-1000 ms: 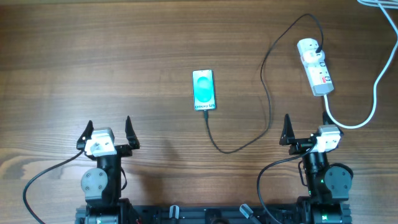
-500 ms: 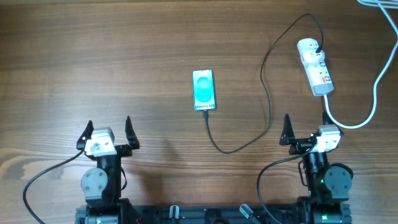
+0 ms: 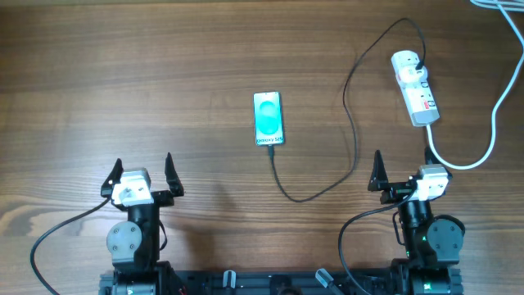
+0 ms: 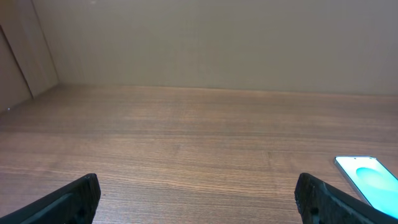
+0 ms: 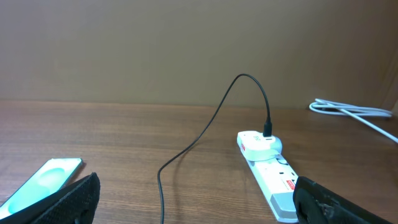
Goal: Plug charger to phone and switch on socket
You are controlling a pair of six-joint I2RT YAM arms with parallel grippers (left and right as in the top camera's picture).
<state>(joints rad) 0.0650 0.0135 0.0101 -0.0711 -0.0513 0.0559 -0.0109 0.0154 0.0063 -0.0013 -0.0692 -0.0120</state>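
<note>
Both hands open above the counter (image 3: 123, 65), holding nothing.
The phone (image 3: 268, 119) lies at 2 o'clock from the left hand (image 3: 143, 162) and 10 o'clock from the right hand (image 3: 403, 168), well apart from both. The charger (image 3: 354, 131) loops from the phone's near end up to the socket (image 3: 414, 98) at the right hand's 12 o'clock, beside the white cord (image 3: 491, 123).

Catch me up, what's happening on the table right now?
Nothing is being handled. The left gripper and right gripper sit open at the near edge. The charger is plugged into the socket, and its tip lies at the near end of the phone; whether it is seated there is unclear.
</note>
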